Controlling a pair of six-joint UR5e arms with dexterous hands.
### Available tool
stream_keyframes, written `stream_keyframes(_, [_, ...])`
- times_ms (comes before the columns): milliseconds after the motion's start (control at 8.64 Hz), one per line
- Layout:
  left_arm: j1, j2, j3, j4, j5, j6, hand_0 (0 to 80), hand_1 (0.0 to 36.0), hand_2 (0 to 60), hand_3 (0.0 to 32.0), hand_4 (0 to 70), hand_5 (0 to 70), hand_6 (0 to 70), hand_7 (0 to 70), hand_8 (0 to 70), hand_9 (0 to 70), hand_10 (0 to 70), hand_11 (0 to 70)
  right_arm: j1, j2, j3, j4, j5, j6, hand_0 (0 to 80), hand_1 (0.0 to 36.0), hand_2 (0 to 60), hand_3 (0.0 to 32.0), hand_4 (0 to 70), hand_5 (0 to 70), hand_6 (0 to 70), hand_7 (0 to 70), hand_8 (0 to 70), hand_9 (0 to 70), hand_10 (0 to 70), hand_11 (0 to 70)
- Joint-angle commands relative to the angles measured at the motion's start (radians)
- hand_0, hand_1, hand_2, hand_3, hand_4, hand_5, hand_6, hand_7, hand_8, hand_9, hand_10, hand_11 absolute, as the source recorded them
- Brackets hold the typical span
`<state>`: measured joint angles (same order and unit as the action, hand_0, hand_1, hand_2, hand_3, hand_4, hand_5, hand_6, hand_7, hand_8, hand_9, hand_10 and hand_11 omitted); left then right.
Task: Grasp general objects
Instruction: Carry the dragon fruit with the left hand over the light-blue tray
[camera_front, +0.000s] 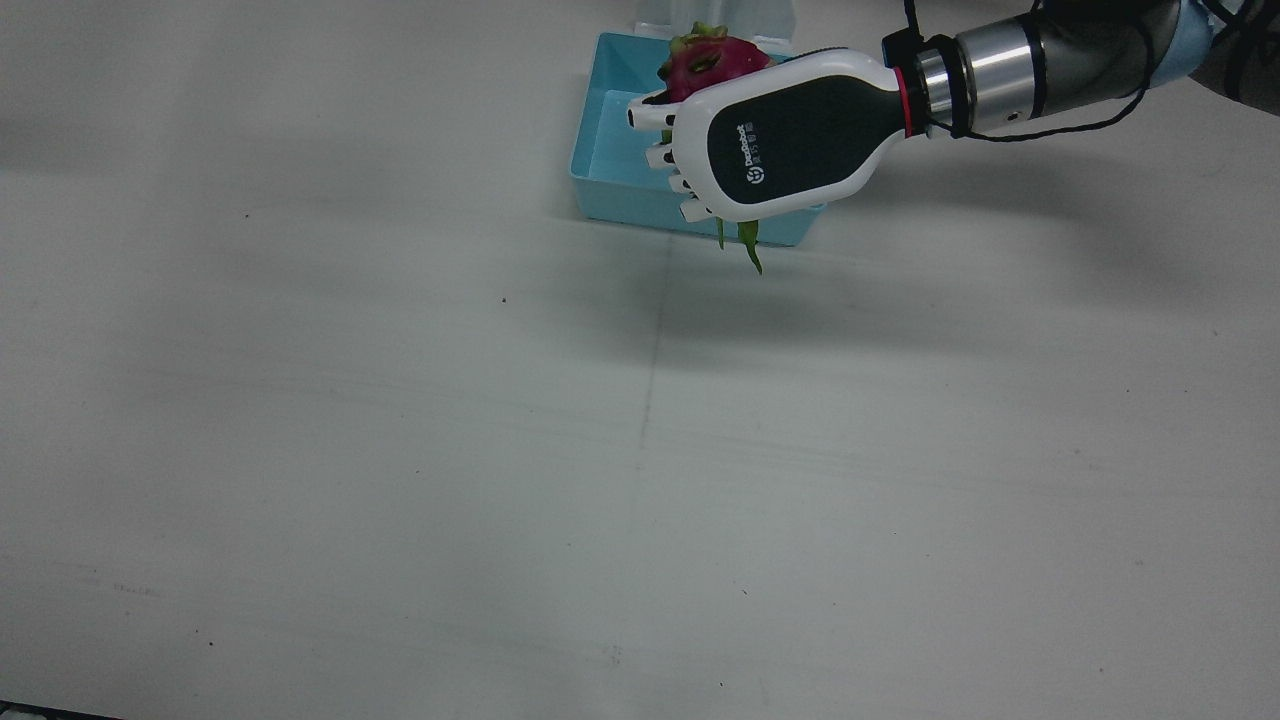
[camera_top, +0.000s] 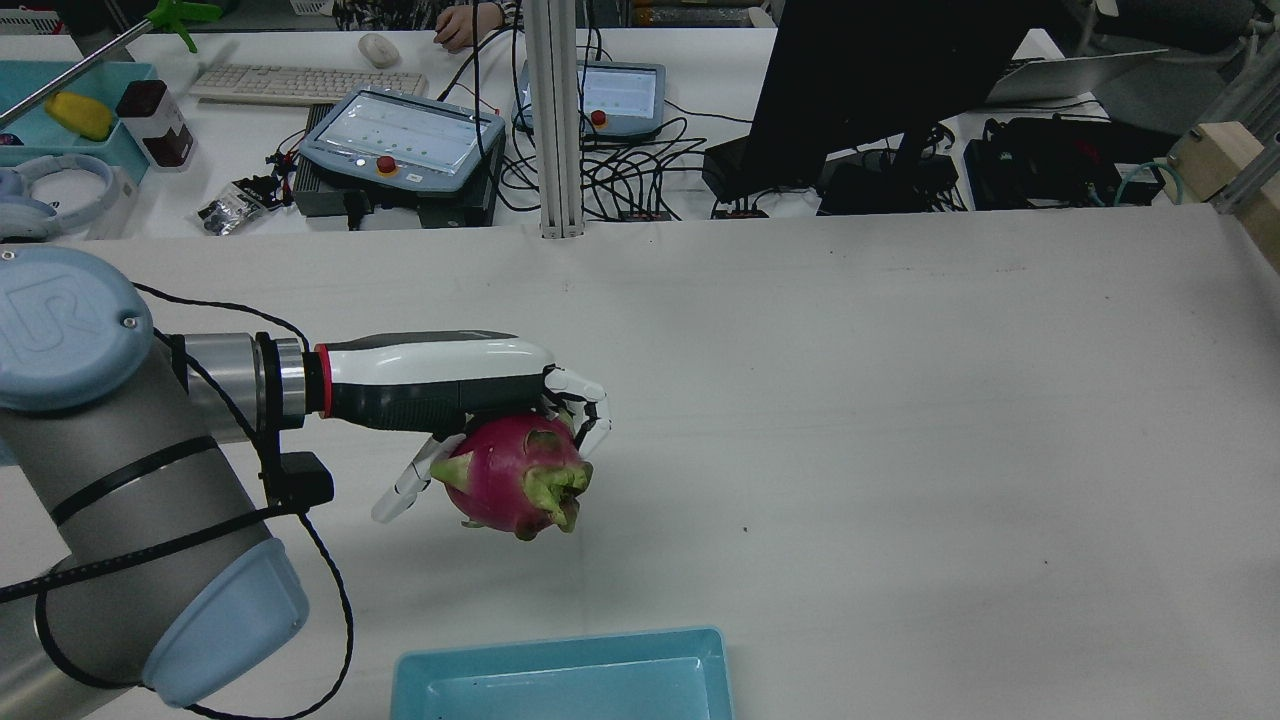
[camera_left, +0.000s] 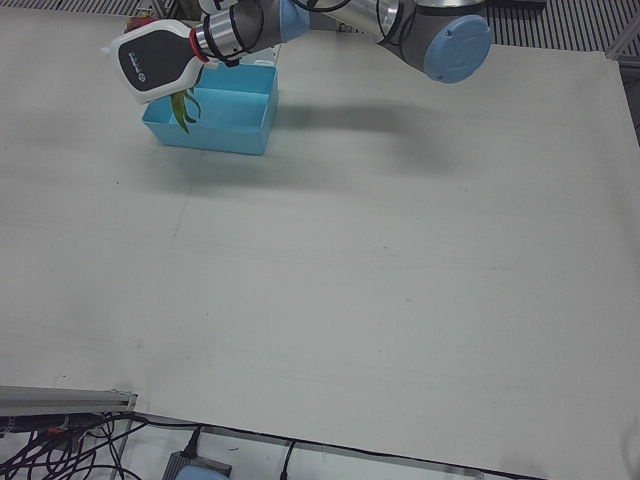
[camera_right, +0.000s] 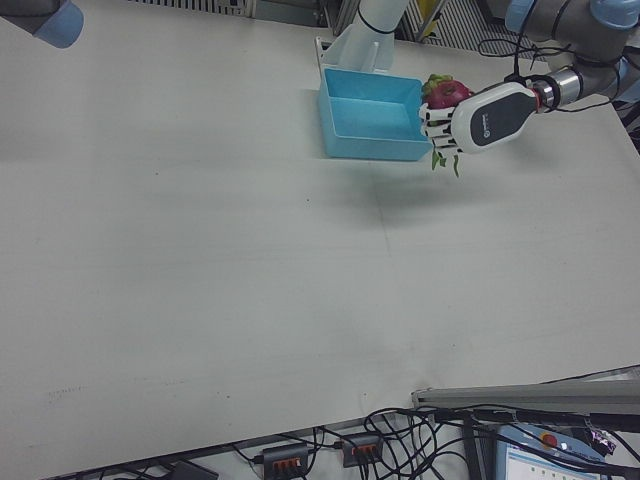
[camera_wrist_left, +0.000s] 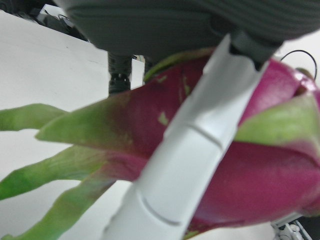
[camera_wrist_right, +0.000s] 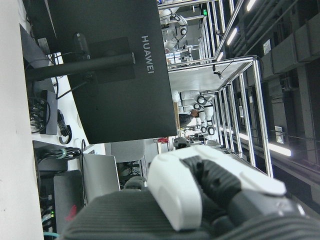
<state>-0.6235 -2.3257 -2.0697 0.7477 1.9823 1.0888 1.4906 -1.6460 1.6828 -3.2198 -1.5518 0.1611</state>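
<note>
My left hand is shut on a pink dragon fruit with green scales and holds it in the air, palm down. In the front view the hand overlaps the right part of the blue tray. In the rear view the fruit hangs under the hand, with the tray nearer the robot. The left hand view shows a white finger across the fruit. Only part of my right hand shows, in its own view, away from the table.
The blue tray holds nothing visible and stands at the robot's side of the white table. A metal post stands at the far edge. Monitors, control boxes and cables lie on the desk beyond it.
</note>
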Motion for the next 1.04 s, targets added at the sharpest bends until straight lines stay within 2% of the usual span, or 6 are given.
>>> stream_keyframes(0, [0.148, -0.001, -0.072, -0.017, -0.065, -0.050, 80.0, 34.8, 60.0, 0.0, 70.0, 70.0, 70.0, 70.0, 70.0, 70.0, 70.0, 70.0, -0.001, 0.000, 0.000, 0.000, -0.001, 0.000, 0.0, 0.0, 0.0, 0.0, 0.0, 0.0, 0.0, 0.0, 0.0, 0.0, 0.0, 0.0])
stream_keyframes(232, [0.210, 0.002, -0.061, -0.034, -0.066, -0.064, 80.0, 29.3, 60.0, 0.0, 70.0, 70.0, 70.0, 70.0, 70.0, 70.0, 70.0, 70.0, -0.001, 0.000, 0.000, 0.000, -0.001, 0.000, 0.0, 0.0, 0.0, 0.0, 0.0, 0.0, 0.0, 0.0, 0.0, 0.0, 0.0, 0.0])
stream_keyframes(347, [0.214, 0.011, -0.064, -0.039, -0.066, -0.064, 80.0, 22.1, 43.1, 0.0, 70.0, 70.0, 70.0, 70.0, 70.0, 70.0, 70.0, 70.0, 0.000, 0.000, 0.000, 0.000, -0.001, 0.000, 0.0, 0.0, 0.0, 0.0, 0.0, 0.0, 0.0, 0.0, 0.0, 0.0, 0.0, 0.0])
stream_keyframes(463, [0.215, 0.017, -0.069, -0.047, -0.066, -0.063, 72.6, 19.4, 3.0, 0.0, 45.6, 70.0, 38.0, 65.1, 31.1, 42.8, 25.8, 38.6, 0.000, 0.000, 0.000, 0.000, 0.001, 0.000, 0.0, 0.0, 0.0, 0.0, 0.0, 0.0, 0.0, 0.0, 0.0, 0.0, 0.0, 0.0])
stream_keyframes(695, [0.220, 0.017, -0.070, -0.047, -0.069, -0.061, 64.8, 17.4, 0.0, 3.6, 21.8, 70.0, 14.0, 20.9, 13.5, 14.8, 10.1, 16.7, -0.001, 0.000, 0.000, 0.000, 0.001, 0.000, 0.0, 0.0, 0.0, 0.0, 0.0, 0.0, 0.0, 0.0, 0.0, 0.0, 0.0, 0.0])
stream_keyframes(926, [0.228, 0.017, -0.070, -0.045, -0.069, -0.061, 60.7, 14.0, 0.0, 7.8, 15.7, 70.0, 11.8, 21.7, 17.0, 17.0, 12.5, 19.8, 0.000, 0.000, 0.000, 0.000, -0.001, 0.000, 0.0, 0.0, 0.0, 0.0, 0.0, 0.0, 0.0, 0.0, 0.0, 0.0, 0.0, 0.0])
